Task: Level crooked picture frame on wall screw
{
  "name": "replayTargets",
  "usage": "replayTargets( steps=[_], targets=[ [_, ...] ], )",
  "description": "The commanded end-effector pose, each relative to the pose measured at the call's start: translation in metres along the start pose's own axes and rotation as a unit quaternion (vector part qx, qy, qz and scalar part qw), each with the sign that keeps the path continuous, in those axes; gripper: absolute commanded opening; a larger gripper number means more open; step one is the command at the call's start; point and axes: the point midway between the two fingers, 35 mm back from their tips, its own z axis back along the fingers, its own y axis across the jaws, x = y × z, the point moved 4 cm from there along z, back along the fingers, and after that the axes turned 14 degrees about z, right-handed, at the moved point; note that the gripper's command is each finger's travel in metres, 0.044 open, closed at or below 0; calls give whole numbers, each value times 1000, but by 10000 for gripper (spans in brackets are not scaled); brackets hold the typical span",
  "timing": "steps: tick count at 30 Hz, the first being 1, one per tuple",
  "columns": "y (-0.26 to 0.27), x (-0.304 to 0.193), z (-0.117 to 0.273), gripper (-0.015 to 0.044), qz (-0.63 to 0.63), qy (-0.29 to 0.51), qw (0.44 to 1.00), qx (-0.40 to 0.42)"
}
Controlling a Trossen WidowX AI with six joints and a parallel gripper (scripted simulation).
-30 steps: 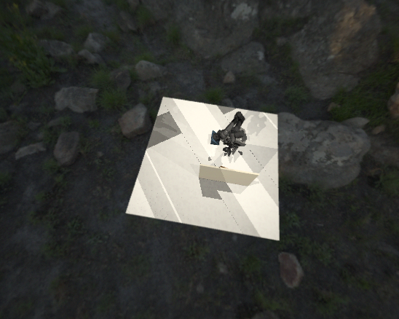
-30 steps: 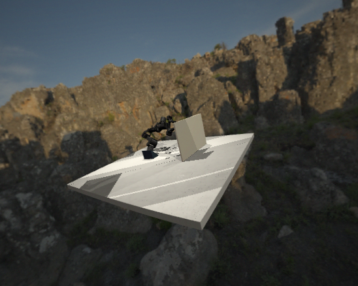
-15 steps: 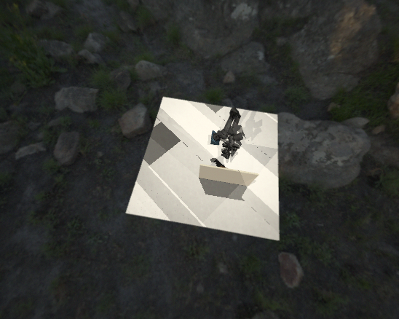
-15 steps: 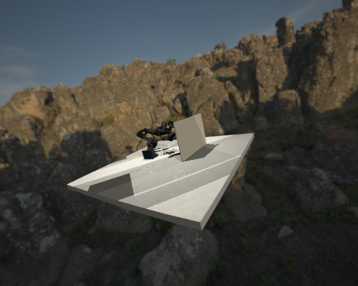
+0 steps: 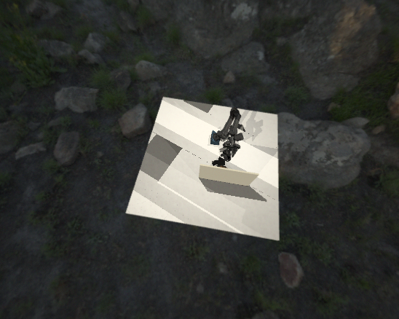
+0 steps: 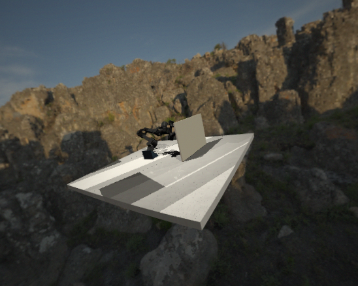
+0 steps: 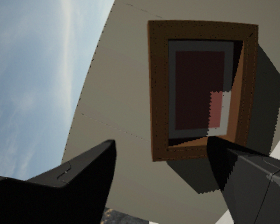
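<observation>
The picture frame (image 7: 158, 90), brown wood around a dark red picture, hangs on the beige wall panel (image 5: 227, 176) (image 6: 191, 138) (image 7: 111, 75). In the wrist view its sides are not parallel to the panel's slanting edge, so it looks crooked. The screw and the notched strip are hidden. My gripper (image 5: 218, 163) (image 7: 161, 145) is open and holds nothing. In the wrist view one fingertip is left of the frame, over the panel; the other overlaps the frame's lower right edge. Whether it touches cannot be told.
The pale table (image 5: 172, 116) (image 6: 184, 202) carries the upright panel and the arm's dark blue base (image 5: 215, 138) (image 6: 149, 155). The exterior camera sees the panel's back, which hides the frame and gripper. Shadows lie on the table. Rocky ground surrounds it.
</observation>
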Motion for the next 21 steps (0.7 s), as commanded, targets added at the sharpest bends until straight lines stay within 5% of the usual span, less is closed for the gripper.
replayTargets(
  steps=[1, 11, 21],
  targets=[
    [2, 0, -13, 260, -2, -2, 1000, -3],
    [-3, 1, -74, 260, -1, -1, 1000, -1],
    [-3, 1, -75, 260, -1, -1, 1000, -1]
  ],
)
